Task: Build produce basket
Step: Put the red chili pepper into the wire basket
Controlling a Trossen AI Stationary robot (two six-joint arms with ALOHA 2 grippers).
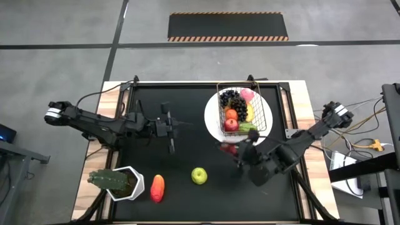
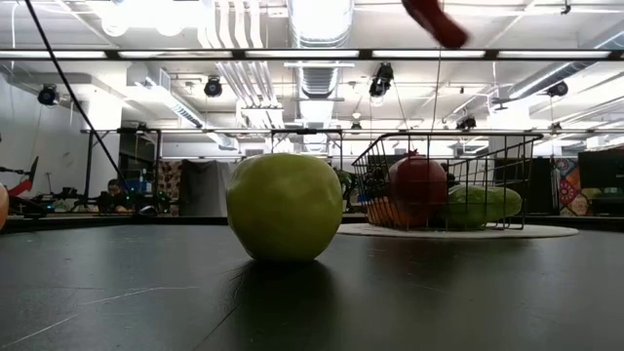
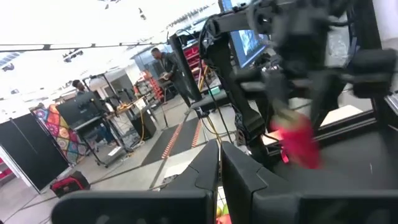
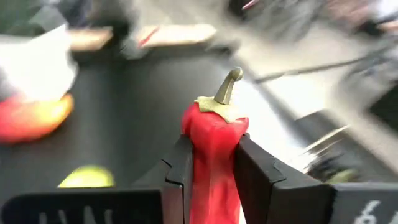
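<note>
My right gripper [image 4: 211,146] is shut on a red pepper [image 4: 210,163] with a green stem, well above the table just in front of the wire basket [image 1: 244,110]; the pepper also shows in the high view [image 1: 228,148] and at the top of the low view [image 2: 436,21]. The basket stands on a white plate [image 1: 212,125] and holds grapes, a peach, a red apple and other produce. A green apple [image 1: 199,175] and a red-yellow mango [image 1: 157,187] lie on the black mat. My left gripper [image 1: 178,125] hovers shut and empty at mid-table. My right gripper pinches the red pepper's body [image 4: 214,149] between its two fingers [image 4: 180,171], just below the stem end. The green stem [image 4: 227,87] sticks out past the fingertips. The pepper is lifted clear of the table and lies along the fingers.
A green cactus-like plant in a white pot [image 1: 119,182] stands at the near left corner. The black mat [image 1: 187,156] lies bare between the green apple and the basket. Wooden table edges [image 1: 297,106] frame the mat.
</note>
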